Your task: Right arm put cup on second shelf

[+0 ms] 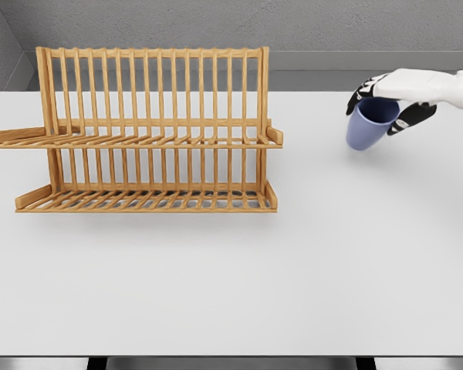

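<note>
Right robot hand (386,99) gripping blue cup (370,123) by rim, tilted

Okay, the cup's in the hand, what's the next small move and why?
Probably carry the cup left toward the rack. The right hand grips it by the rim, tilted, well right of the rack, and both shelves look bare.
</note>
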Robot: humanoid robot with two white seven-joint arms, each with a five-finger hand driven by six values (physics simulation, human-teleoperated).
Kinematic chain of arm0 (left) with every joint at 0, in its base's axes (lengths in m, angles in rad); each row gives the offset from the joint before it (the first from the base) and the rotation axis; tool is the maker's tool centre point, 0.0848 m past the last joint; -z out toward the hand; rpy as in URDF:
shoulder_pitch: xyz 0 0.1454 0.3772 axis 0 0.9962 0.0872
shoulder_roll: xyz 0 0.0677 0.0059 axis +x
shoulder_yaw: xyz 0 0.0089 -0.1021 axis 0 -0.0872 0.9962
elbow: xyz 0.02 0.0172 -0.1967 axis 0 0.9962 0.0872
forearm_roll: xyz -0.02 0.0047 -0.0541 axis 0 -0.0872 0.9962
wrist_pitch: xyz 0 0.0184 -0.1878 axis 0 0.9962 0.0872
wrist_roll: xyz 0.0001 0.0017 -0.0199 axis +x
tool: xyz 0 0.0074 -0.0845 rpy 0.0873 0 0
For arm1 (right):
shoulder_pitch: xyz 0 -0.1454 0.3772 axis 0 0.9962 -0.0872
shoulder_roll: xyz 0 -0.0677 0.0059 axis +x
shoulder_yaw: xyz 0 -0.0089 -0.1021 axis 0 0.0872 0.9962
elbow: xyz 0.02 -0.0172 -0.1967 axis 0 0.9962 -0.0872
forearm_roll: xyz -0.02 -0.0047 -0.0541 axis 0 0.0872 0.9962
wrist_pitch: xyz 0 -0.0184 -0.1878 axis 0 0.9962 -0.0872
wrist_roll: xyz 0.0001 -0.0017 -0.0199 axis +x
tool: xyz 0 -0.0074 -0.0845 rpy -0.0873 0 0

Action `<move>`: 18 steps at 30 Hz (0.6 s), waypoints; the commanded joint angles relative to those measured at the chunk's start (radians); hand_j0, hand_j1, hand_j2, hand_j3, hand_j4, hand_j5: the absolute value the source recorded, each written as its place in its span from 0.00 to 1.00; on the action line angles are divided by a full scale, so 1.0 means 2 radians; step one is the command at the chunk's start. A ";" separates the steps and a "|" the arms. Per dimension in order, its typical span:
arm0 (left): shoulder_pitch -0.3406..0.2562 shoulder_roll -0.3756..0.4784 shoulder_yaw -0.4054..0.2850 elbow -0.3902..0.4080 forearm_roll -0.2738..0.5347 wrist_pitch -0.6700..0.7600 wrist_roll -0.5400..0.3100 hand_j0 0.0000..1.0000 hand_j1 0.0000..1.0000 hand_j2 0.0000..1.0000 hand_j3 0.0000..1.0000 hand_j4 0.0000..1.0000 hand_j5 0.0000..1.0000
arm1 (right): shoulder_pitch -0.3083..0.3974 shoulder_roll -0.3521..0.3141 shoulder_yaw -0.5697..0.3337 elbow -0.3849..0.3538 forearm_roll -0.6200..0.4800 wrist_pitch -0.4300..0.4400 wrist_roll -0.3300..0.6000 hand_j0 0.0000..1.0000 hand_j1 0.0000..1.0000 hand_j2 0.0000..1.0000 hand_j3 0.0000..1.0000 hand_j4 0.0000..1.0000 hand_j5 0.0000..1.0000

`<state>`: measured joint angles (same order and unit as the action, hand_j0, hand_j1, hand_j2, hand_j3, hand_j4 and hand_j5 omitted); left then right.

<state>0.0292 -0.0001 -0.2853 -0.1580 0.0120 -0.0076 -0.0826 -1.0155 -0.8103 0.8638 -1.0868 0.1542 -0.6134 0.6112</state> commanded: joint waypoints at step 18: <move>0.001 0.000 0.000 0.000 0.000 0.000 0.000 1.00 1.00 1.00 1.00 1.00 1.00 | -0.029 0.012 -0.018 -0.054 -0.003 0.001 0.000 0.67 0.67 0.67 0.67 0.67 0.67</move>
<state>0.0307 0.0000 -0.2853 -0.1580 0.0120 -0.0076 -0.0826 -1.0723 -0.7863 0.8314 -1.1745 0.1547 -0.6140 0.6114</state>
